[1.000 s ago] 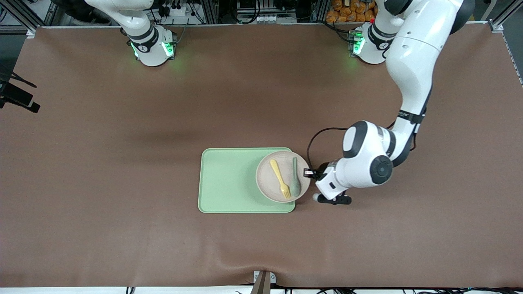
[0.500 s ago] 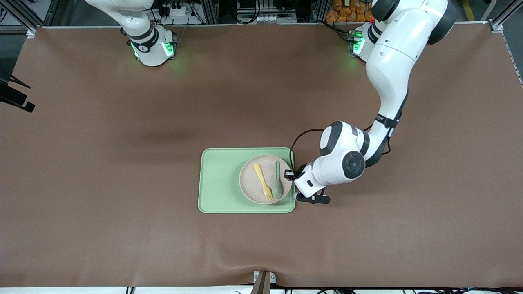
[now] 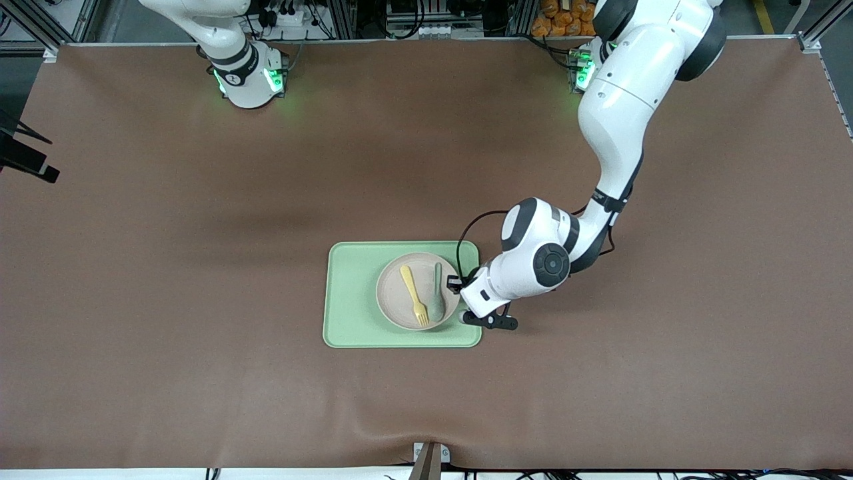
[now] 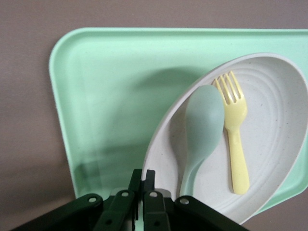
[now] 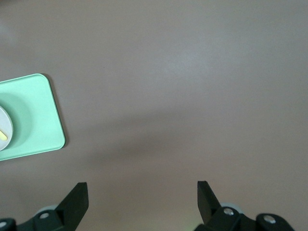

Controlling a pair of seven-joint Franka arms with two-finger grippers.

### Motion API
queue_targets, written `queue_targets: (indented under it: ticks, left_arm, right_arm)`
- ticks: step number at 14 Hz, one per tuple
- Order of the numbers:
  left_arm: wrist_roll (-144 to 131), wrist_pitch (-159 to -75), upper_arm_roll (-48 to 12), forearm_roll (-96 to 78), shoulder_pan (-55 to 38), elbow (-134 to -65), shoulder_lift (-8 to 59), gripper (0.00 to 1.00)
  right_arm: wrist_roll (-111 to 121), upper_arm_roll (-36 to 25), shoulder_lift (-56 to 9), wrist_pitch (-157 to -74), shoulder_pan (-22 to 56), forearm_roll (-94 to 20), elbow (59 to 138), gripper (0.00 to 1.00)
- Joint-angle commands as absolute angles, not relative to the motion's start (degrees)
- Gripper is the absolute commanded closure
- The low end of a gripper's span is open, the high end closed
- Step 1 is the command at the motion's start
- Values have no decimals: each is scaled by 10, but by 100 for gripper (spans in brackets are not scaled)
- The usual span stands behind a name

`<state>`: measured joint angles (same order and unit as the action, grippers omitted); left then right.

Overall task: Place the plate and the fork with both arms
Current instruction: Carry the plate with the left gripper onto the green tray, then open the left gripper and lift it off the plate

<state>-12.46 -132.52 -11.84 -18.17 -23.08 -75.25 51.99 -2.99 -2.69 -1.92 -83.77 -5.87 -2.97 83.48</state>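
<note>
Front view shows a wide brown surface [image 3: 200,267], matte and slightly rippled along the edge nearest the camera, framed by aluminium rails with cables and some orange items past the arms' bases; no writing or label can be read anywhere. A light-green tray [image 3: 353,300] lies near the middle of it. The plate [image 3: 400,313] sits over the tray's half toward the left arm's end, carrying the fork [image 3: 414,295] and, beside it, a grey-green spoon [image 3: 436,297], both lying lengthwise with their heads toward the camera. The left end effector [image 3: 458,285] is at the plate's rim on the side toward the left arm's end; in the left wrist view its fingers [image 4: 136,185] are pressed together on the plate's [image 4: 279,144] edge, just by the spoon's handle. The right end effector [image 5: 142,199] shows partly at the left edge of the front view and in the right wrist view, fingers spread wide with nothing between them, over bare brown surface with a tray corner [image 5: 43,125] in sight; that arm waits.
</note>
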Motion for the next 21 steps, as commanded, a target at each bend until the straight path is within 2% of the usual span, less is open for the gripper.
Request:
queue_targets:
  ticks: [1,6,7,8,9,15,17,21]
  left_arm:
    - [-121,-1330,-114,-194,-240,-732,533,100]
    - [-129,-1355,-109,-194,-260,-734,546,100]
    - [-131,-1356,-109,-194,-260,-734,546,95]
    - [-138,-1357,-109,-195,-259,-735,546,34]
    - [-156,-1363,-108,-193,-264,-736,546,0]
    - [-192,-1368,-92,-185,-250,-737,485,0]
    - [-196,-1355,-53,-176,-250,-753,436,0]
    - [-208,-1231,51,-170,-233,-755,353,0]
  right_arm:
    - [-27,-18,-18,-832,-71,-37,833,0]
    - [-27,-18,-18,-832,-70,-37,833,0]
    - [-27,-18,-18,-832,-70,-37,833,0]
    - [-27,-18,-18,-832,-70,-37,833,0]
    - [-27,-18,-18,-832,-70,-37,833,0]
    - [-27,-17,-25,-835,-67,-37,831,0]
    - [-27,-17,-28,-838,-67,-38,830,0]
    - [-26,-14,-81,-841,-51,-36,824,0]
